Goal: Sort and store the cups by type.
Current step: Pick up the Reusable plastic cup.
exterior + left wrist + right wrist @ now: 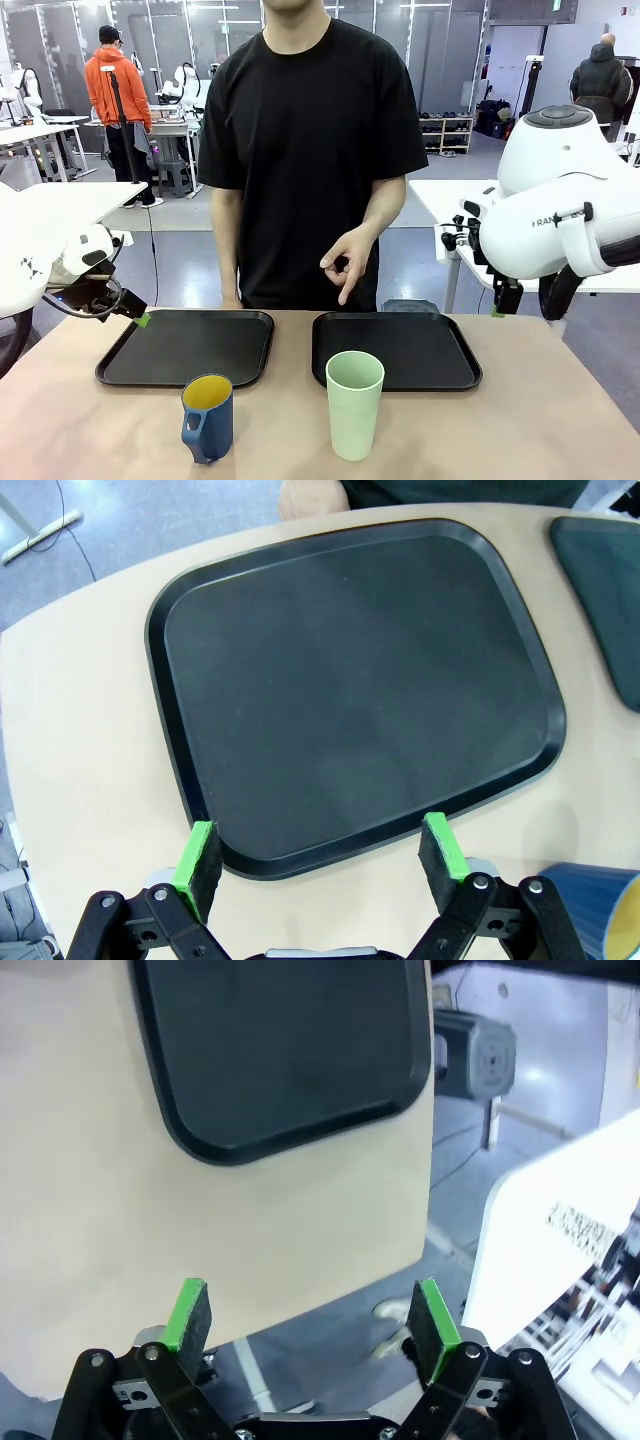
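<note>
Gaping wide, L tool (318,830), R tool (311,1295), empty

Bright, even overhead light is washing the left tray (350,680), giving it a faint sheen; beyond the tray the table (80,730) edge is bowing (wide-angle distortion).

I count two cups on the desk (560,420): one dark-blue mug (208,418), one mint-green tumbler (354,404). Two black trays as well, a left tray (187,347) and a right tray (395,350). One person (300,150) stands opposite.
</note>
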`<act>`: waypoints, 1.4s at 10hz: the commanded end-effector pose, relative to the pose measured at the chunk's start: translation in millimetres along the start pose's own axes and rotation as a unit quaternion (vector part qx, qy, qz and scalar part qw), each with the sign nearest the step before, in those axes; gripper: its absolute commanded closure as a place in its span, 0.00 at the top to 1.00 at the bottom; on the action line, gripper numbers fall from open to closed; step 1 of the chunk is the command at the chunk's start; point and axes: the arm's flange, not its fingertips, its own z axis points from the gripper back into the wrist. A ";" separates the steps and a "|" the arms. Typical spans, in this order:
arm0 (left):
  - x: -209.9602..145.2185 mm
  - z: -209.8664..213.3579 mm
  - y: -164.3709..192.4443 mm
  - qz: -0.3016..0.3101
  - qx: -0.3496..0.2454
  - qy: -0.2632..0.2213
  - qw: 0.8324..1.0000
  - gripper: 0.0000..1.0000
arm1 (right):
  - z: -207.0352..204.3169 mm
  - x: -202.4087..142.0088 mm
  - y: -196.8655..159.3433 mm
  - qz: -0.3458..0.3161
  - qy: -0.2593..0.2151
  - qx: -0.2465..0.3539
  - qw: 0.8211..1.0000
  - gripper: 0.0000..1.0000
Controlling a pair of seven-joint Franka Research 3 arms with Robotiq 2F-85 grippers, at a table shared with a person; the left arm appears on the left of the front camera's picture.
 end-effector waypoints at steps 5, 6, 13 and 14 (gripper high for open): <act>0.9 0.5 -0.2 -0.001 0.000 -0.001 1.000 1.00 | -12.1 -2.5 11.1 0.090 -0.048 0.056 0.993 1.00; 0.9 0.5 -0.2 -0.001 0.000 -0.001 1.000 1.00 | -13.9 3.7 16.9 0.072 -0.033 0.040 0.996 1.00; 0.9 0.5 -0.2 -0.001 0.000 -0.001 1.000 1.00 | -53.9 5.4 24.8 0.114 -0.041 0.088 0.989 1.00; 0.9 0.5 -0.2 -0.001 0.000 -0.001 1.000 1.00 | -65.8 4.1 35.1 0.117 -0.057 0.117 0.985 1.00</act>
